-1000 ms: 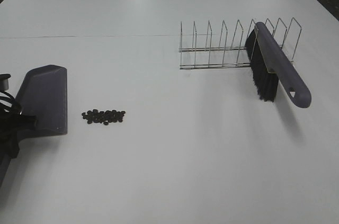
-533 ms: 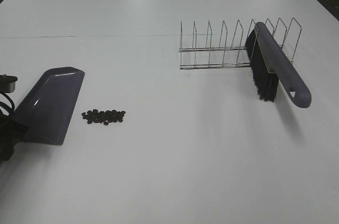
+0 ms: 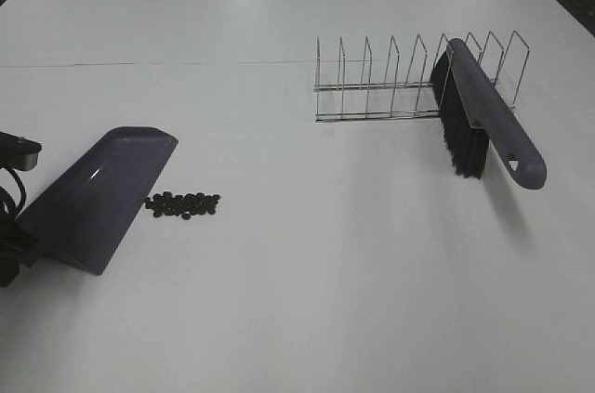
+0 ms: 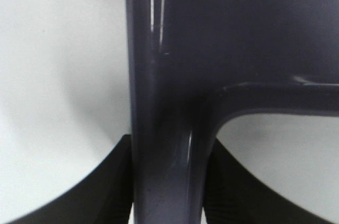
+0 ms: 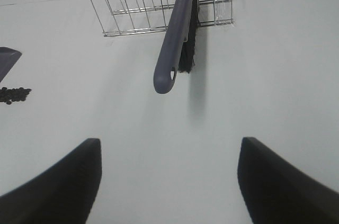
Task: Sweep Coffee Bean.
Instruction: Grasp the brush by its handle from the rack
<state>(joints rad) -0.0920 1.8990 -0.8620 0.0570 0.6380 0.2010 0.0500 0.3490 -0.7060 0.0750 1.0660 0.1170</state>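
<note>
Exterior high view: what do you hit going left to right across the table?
dustpan → coffee beans, right at the pan's lip → wire rack → brush, propped in the rack's right end with its handle sticking out past it.

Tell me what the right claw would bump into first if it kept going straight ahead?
Probably the brush: its purple handle, leaning on the wire rack, lies almost dead ahead of the open right claw. Only bare table lies between, though the claw's tilt is hard to judge.
</note>
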